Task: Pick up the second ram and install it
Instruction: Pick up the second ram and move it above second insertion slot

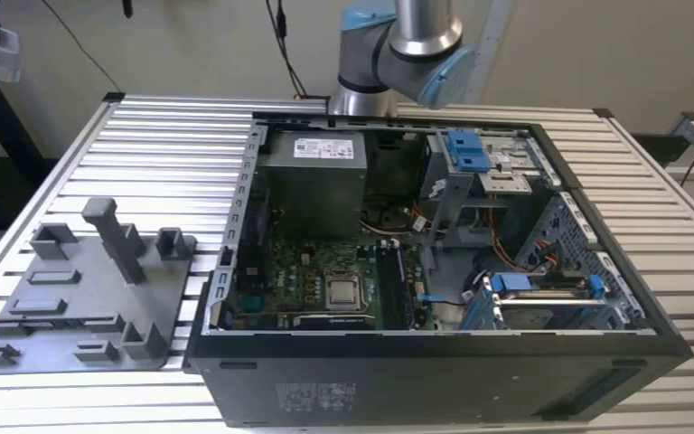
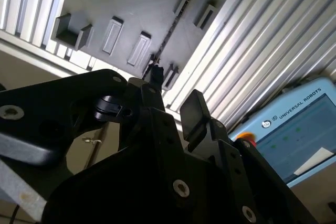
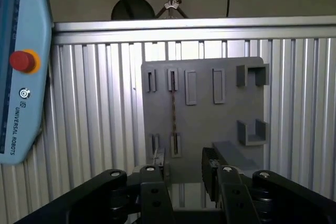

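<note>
The slatted metal counter [image 1: 142, 136] carries an open computer case [image 1: 444, 380]. In the exterior view a grey holder plate [image 1: 82, 298] lies at nine o'clock from the case, and the arm [image 1: 401, 54] rises at the case's twelve o'clock. A silver processor [image 1: 344, 291] sits on the board inside the case, toward six o'clock. A light blue pendant [image 3: 21, 77] with a red button lies on the counter beside the plate. In both wrist views the claw [image 3: 184, 161] [image 2: 176, 93] is part open and grips nothing. The plate shows beyond its fingers. The ram [image 3: 172, 111] [image 2: 167, 38] stands on edge in the plate's slots, a thin dark strip.
</note>
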Motion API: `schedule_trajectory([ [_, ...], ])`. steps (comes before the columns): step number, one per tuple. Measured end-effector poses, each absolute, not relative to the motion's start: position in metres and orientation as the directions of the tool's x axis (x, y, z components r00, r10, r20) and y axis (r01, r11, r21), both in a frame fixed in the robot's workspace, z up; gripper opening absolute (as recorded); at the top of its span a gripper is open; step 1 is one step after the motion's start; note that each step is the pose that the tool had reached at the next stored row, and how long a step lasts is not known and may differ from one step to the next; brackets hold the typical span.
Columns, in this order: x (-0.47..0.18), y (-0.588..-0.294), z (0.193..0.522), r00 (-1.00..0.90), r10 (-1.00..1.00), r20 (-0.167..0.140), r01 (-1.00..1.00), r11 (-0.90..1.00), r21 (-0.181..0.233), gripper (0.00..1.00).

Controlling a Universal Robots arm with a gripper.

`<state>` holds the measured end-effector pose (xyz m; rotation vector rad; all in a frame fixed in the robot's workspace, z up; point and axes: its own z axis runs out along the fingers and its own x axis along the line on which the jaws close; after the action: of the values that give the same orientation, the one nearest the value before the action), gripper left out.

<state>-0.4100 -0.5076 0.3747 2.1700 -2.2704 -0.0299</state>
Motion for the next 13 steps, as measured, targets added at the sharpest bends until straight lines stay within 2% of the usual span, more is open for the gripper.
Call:
schedule_trajectory([
  [13,-0.410,-0.508,0.354,-0.045,-0.999,-0.013,-0.999,0.045,0.014,0.42],
])
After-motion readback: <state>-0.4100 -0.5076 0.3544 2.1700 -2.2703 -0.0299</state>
